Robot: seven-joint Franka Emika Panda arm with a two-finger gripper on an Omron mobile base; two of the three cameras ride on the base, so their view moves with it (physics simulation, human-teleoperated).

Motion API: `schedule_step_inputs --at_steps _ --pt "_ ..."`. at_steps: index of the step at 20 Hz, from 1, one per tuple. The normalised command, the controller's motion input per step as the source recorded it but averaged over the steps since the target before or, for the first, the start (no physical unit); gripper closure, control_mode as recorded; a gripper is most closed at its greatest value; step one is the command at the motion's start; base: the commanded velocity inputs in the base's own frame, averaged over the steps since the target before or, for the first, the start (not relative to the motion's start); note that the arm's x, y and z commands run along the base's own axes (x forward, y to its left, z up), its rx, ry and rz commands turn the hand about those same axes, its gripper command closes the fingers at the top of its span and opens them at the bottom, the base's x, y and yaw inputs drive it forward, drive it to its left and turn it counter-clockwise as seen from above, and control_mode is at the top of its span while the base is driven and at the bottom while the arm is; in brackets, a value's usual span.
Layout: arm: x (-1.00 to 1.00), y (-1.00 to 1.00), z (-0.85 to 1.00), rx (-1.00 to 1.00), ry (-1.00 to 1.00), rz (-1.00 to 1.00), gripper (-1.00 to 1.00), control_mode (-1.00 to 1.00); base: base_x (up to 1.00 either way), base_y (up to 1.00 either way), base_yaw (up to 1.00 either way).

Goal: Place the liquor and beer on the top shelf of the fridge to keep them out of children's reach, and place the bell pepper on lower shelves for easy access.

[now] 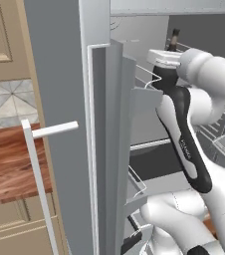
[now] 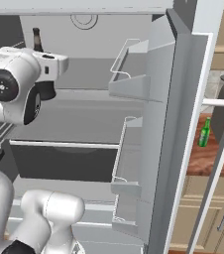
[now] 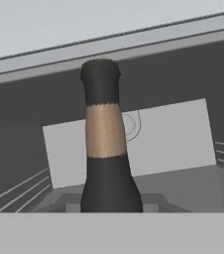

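Liquor [image 3: 106, 144] gripped by fingers, raised inside fridge [image 2: 84, 94] near top shelf; beer [image 2: 204, 132] waits on bench [image 2: 208, 158].

a wooden countertop [image 1: 7, 164] sits above beige cabinets [image 2: 210, 211], below a tiled backsplash [image 1: 5, 102].

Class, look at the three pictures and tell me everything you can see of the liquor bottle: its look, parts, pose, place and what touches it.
The liquor is a dark, nearly black bottle with a narrow neck, a tan band around that neck and a dark cap on top; it looks like glass. It stands upright, high inside the open fridge, facing the grey back wall. The gripper is shut on its body, so the body is mostly hidden. Whether its base rests on the shelf cannot be told.
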Motion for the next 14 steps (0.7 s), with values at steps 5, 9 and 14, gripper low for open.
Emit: schedule_step_inputs --at_steps 5,9,14 --pt "0.55 0.06 0.0 0.0 -0.05 -0.01 1.0 -1.0 0.0 0.0 0.0" --pt "0.61 0.1 0.0 0.0 -0.03 0.0 1.0 -1.0 0.0 0.0 0.0" --pt "0.65 0.12 0.0 -0.02 -0.01 0.0 1.0 -1.0 0.0 0.0 0.0"
